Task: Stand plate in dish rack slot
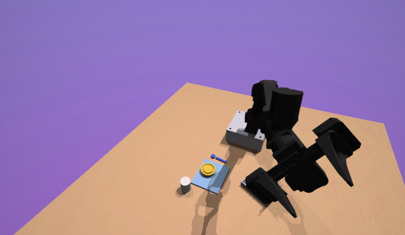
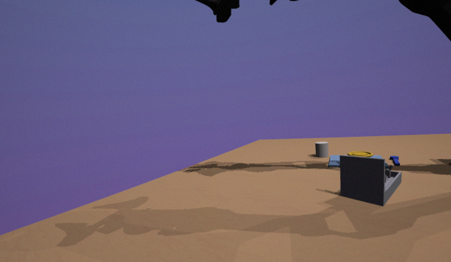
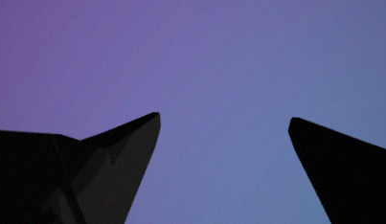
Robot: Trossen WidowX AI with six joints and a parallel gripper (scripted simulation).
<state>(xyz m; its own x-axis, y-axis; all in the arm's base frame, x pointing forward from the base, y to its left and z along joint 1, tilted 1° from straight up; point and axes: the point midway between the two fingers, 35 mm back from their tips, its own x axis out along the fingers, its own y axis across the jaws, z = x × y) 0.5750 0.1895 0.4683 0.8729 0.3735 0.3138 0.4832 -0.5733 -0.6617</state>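
Observation:
The yellow plate point(image 1: 208, 168) point(image 2: 360, 154) lies flat on a light blue mat point(image 1: 198, 180) point(image 2: 334, 160). The grey dish rack point(image 1: 242, 183) point(image 2: 362, 181) stands on the table with its tall end panel facing the exterior camera. In the top view the arm hides most of the rack, and its slots cannot be seen there. My gripper point(image 1: 324, 201) point(image 3: 224, 122) is open and empty, high above the table. In the top view one finger overlaps the rack. The wrist view shows only the two fingers against the purple-blue background.
A white cylinder point(image 1: 185, 184) point(image 2: 322, 149) stands beside the mat. A small blue disc point(image 1: 212, 156) and a blue bar point(image 1: 220, 159) point(image 2: 397, 161) lie by the mat's edge on the robot base's side. The grey robot base point(image 1: 244, 141) stands behind them.

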